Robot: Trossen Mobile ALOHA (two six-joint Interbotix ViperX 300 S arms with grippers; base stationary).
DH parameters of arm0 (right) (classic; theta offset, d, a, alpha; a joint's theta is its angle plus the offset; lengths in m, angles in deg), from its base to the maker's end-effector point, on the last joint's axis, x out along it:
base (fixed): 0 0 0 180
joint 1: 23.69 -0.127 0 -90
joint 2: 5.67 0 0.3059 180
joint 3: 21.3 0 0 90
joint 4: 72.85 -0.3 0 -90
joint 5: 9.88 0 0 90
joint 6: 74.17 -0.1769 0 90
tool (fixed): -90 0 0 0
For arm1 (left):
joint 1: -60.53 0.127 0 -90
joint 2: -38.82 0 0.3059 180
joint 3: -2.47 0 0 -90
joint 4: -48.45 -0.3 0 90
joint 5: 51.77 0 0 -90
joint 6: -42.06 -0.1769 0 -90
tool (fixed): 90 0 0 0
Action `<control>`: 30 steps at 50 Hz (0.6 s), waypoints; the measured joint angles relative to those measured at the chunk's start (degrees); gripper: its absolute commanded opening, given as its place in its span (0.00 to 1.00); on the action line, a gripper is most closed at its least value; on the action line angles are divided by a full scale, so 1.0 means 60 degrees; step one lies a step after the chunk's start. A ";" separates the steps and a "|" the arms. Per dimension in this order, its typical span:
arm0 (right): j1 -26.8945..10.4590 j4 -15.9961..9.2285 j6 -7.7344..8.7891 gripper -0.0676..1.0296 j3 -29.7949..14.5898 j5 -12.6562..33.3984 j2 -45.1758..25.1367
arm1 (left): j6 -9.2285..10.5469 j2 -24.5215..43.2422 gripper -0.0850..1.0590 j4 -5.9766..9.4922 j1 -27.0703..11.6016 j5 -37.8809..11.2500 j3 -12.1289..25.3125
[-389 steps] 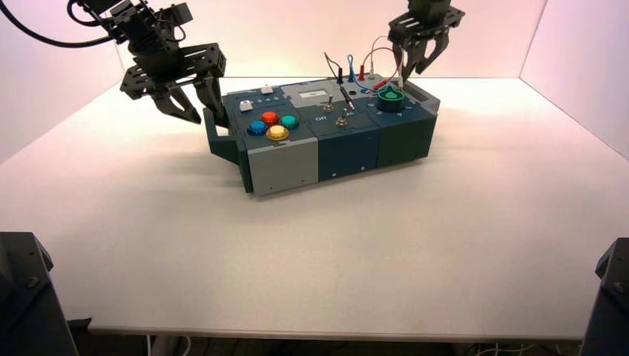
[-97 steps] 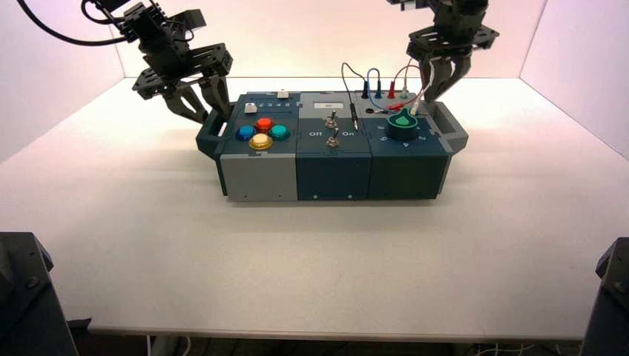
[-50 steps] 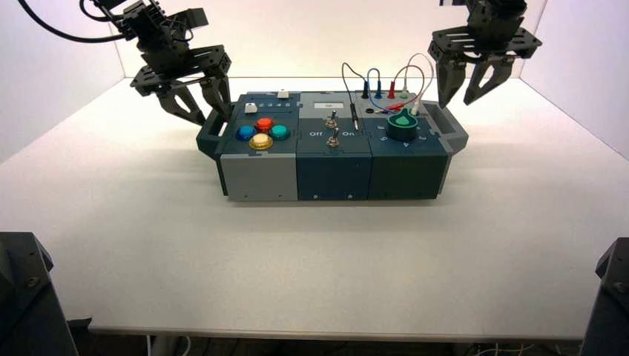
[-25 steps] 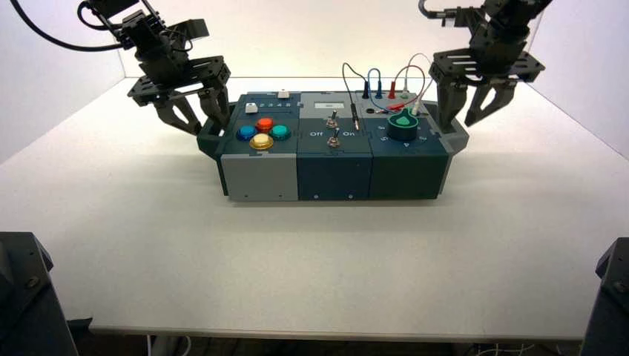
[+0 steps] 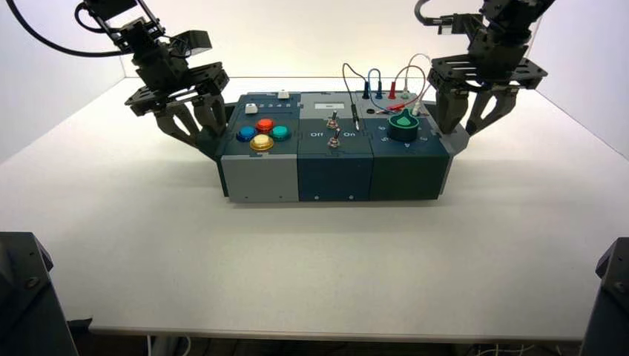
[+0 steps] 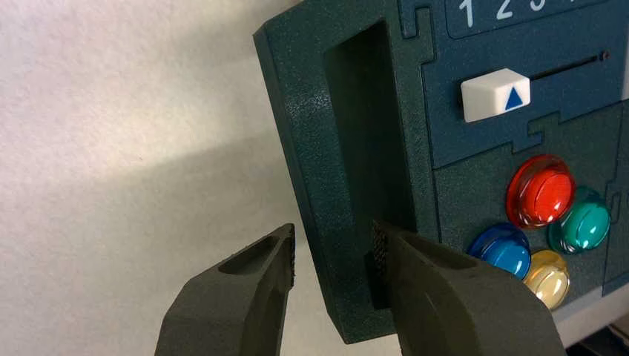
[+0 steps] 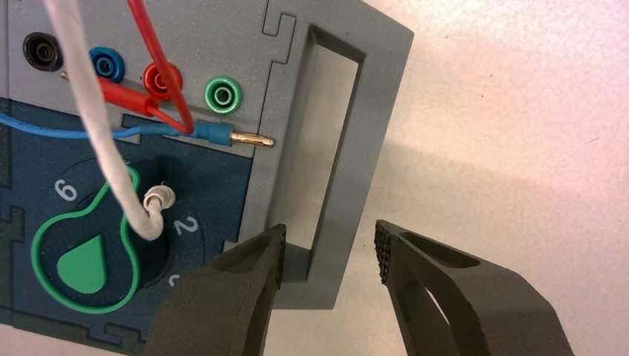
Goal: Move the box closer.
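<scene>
Where grippers straddle, teal-grey box (image 5: 334, 176).

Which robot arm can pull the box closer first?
Maybe the left: its gripper has its handle between its fingers, one in the slot. The right gripper looks similarly placed at the grey handle.

Bright, diffuse light over a pale table (image 5: 319, 267)

The back wall (image 5: 319, 37) glows nearly white; soft shadows lie beside the box (image 5: 334, 178). Small highlights glint on the red button (image 6: 547, 194). In the right wrist view, the white wire (image 7: 96, 111) looks soft and blurred.
</scene>
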 measured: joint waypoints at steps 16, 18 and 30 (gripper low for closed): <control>-0.0029 0.0000 -0.0088 0.64 0.0264 0.0190 0.0352 | 0.0015 -0.0044 0.58 -0.0029 0.0000 -0.0117 -0.0132; -0.0029 0.0000 -0.0103 0.64 0.0293 0.0190 0.0381 | 0.0015 -0.0044 0.58 -0.0029 0.0000 -0.0117 -0.0132; -0.0044 -0.0029 -0.0117 0.64 0.0542 0.0132 0.0498 | 0.0015 -0.0044 0.58 -0.0088 -0.0029 -0.0117 -0.0117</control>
